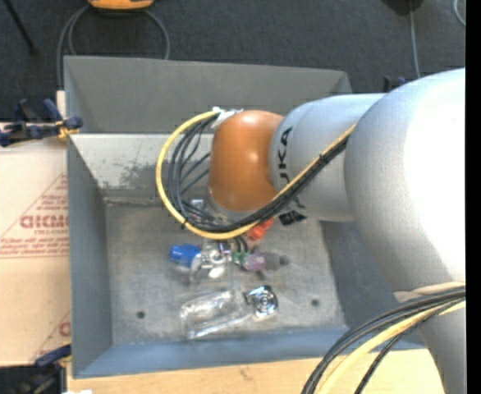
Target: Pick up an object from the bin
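My gripper (pixel 213 260) is low in the middle of the bin, under the arm's orange cover, and shows as a silvery piece close to the floor. A small blue thing (pixel 180 254) lies right against its left side. On its right lies a small green and purple thing (pixel 254 262). A red-orange piece (pixel 258 230) peeks out just under the cover. Nearer the front wall lie a clear plastic thing (pixel 211 309) and a shiny metal thing (pixel 262 300).
The arm and its looped cables cover the back half of the bin. Bare grey floor shows along the left side and in the front right corner.
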Tool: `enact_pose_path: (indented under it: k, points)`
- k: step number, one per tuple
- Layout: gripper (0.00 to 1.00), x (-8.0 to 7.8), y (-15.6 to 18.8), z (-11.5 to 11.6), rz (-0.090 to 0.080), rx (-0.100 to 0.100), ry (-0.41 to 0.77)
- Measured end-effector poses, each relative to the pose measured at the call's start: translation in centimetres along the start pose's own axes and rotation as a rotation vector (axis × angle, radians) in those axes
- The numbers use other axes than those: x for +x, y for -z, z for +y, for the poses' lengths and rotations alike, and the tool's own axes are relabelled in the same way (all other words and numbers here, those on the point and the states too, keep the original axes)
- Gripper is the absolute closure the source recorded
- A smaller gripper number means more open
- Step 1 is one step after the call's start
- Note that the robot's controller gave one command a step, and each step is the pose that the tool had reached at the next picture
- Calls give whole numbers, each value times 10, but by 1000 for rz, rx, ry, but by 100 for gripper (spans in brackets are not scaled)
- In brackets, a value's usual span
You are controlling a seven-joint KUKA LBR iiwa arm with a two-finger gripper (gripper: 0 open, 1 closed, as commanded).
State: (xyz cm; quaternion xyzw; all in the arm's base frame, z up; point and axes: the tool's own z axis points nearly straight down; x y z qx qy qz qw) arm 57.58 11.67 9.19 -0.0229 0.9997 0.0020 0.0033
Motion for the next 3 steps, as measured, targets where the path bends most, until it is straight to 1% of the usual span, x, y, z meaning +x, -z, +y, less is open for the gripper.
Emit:
enact_pose_path:
  k: [1, 2, 3]
  points:
    - [100, 1, -1, -5, 3, 3, -5]
    - [100, 7, 95, -4, -4, 2, 2]
    - [100, -1, 164, -2, -6, 4, 22]
